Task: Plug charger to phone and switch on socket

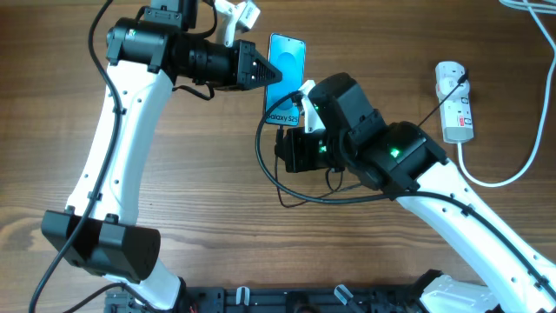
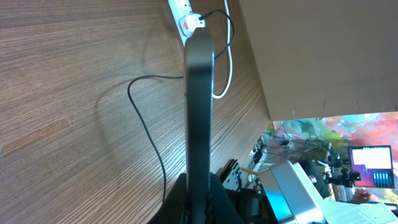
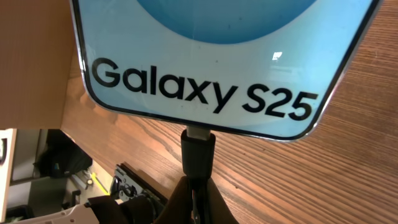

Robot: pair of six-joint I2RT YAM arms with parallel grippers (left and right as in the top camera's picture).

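Charger [image 3: 198, 152] tip meets the phone [image 3: 205, 56] at its base, along its long axis. My right gripper [image 3: 196, 190] pinches the tip, left gripper [image 2: 199, 196] clamps the phone

Overhead looks straight down on the table [image 1: 200, 148]. Left wrist sights edge-on along the phone [image 2: 199, 112] toward 3 o'clock; right wrist, very close, faces 12 o'clock (all 3 show it).
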